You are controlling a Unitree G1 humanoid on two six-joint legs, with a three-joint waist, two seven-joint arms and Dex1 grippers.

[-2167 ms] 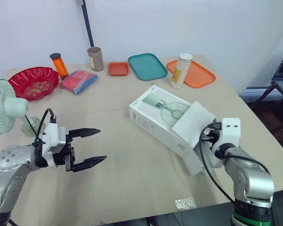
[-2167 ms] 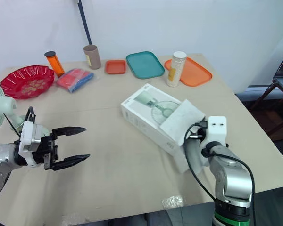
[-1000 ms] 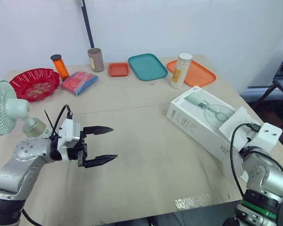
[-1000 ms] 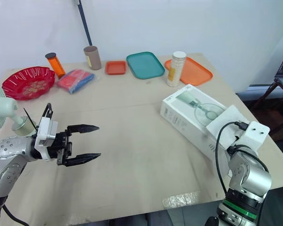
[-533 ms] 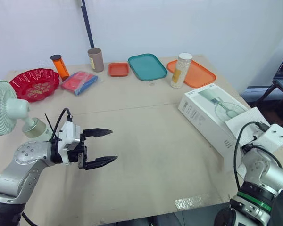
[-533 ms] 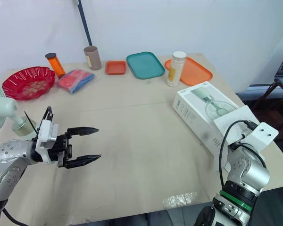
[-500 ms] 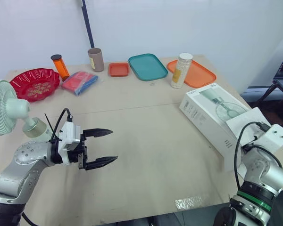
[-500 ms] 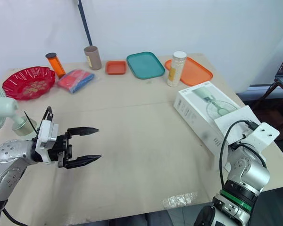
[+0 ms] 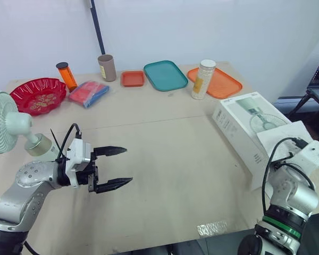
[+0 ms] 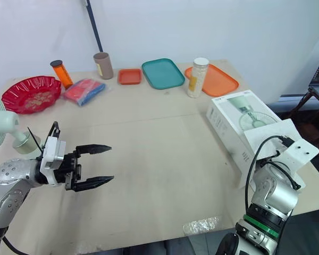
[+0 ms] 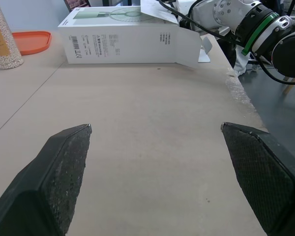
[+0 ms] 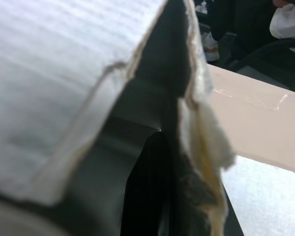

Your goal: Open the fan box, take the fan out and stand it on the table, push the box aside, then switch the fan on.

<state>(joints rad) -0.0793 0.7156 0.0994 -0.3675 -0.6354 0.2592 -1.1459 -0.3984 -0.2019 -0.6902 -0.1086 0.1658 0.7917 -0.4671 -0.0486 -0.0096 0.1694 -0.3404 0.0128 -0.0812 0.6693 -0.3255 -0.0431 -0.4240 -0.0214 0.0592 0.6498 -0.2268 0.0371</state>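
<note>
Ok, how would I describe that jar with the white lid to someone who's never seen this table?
Start at the far side of the table, with its row of trays. Beside the orange tray stands the jar: upright, clear, full of pale grains, white-lidded, unlike the flat trays.

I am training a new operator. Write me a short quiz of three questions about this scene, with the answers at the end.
1. True or false: the left pincer is open and holds nothing.
2. Where does the fan box lie? A) at the right edge of the table; B) beside the red bowl; C) on the teal tray.
3. Fill the gap: the fan is out of its box, on the ____ side of the table.
Key: 1 true; 2 A; 3 left.
</note>
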